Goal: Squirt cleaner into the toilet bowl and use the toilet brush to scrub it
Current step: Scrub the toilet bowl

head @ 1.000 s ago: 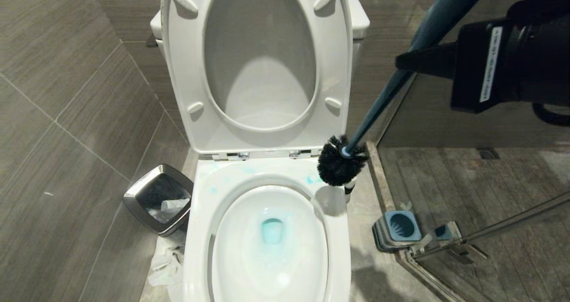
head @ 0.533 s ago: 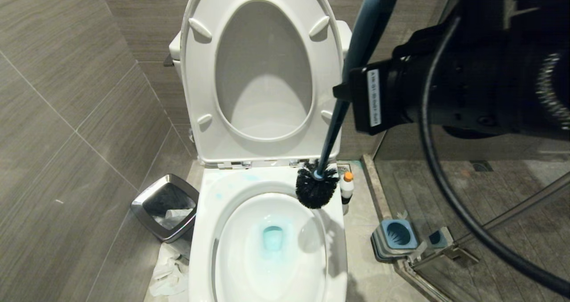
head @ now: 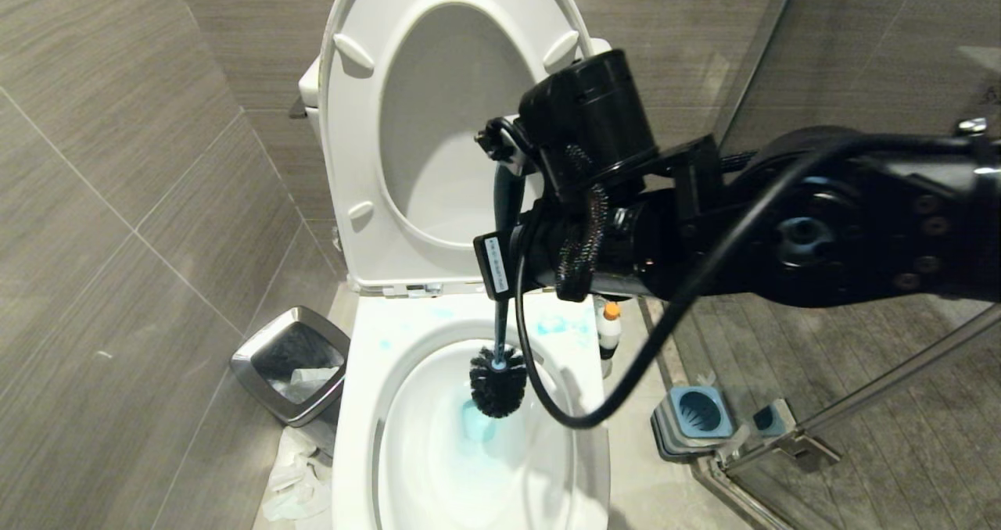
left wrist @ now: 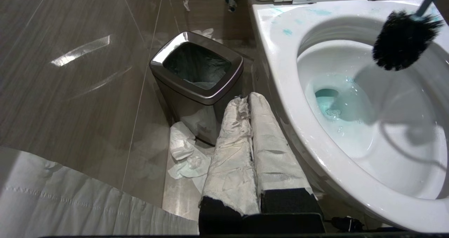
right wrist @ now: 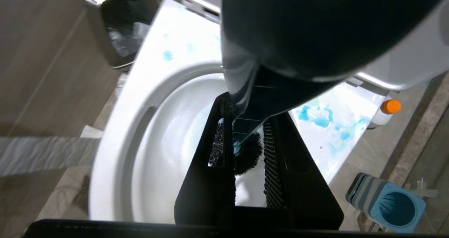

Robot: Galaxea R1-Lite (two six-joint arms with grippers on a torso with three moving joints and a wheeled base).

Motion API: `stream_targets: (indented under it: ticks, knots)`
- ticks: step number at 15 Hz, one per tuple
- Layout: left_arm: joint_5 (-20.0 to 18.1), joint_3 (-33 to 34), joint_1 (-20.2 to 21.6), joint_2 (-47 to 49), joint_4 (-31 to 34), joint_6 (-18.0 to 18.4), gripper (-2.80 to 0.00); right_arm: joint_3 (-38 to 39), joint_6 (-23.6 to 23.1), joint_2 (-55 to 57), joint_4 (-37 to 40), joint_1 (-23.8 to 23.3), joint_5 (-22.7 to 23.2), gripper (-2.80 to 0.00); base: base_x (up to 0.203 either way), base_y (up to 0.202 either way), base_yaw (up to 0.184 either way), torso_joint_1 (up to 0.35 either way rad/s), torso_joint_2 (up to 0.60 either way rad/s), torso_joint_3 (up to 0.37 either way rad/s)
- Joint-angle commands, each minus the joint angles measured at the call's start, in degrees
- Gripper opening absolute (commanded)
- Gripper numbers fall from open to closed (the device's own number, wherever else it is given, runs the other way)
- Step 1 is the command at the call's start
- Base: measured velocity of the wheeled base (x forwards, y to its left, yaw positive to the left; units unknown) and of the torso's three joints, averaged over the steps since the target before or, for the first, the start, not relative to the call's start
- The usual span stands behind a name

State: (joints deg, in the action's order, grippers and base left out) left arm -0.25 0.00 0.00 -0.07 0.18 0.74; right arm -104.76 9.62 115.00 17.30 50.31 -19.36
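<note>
Right gripper (head: 507, 225), black two-finger pincer, is clamped on the shaft of the long slim blue-grey plastic toilet brush (head: 500, 374), holding it near upright, handle end above the fingers, round black bristle head hanging well below them inside the large white glossy ceramic toilet bowl (head: 356, 405), just above the blue-tinted water and apparently not touching the wall. Risks, as judgement: a long lever in a narrow grip, so hard scrubbing could twist the shaft in the fingers; the dangling black cable (head: 547, 405) loops over the bowl and could dip or snag; bristles could flick blue cleaner onto the rim. Small white plastic cleaner bottle with orange cap (head: 608, 327) stands on the floor beside the bowl. Left gripper (left wrist: 252, 153), tape-wrapped fingers pressed together, sits idle near the steel bin (left wrist: 196, 73).
</note>
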Motion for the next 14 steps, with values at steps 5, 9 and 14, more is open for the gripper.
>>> stream_targets:
  ticks: [5, 9, 14]
  knots:
    - [-0.01, 0.09, 0.00, 0.07, -0.01, 0.05, -2.80, -6.70, -0.75, 16.82, -0.27, -4.91, 3.91, -2.80, 0.000, 0.000, 0.000, 0.000, 0.00, 0.000]
    - [-0.01, 0.09, 0.00, 0.07, -0.01, 0.05, -2.80, -5.79, -0.95, 23.31, -6.76, -3.39, 3.66, -2.80, 0.000, 0.000, 0.000, 0.000, 0.00, 0.000]
    - [-0.01, 0.09, 0.00, 0.07, -0.01, 0.01, -2.80, 1.51, -0.92, 22.47, -8.13, 0.86, 1.27, -2.80, 0.000, 0.000, 0.000, 0.000, 0.00, 0.000]
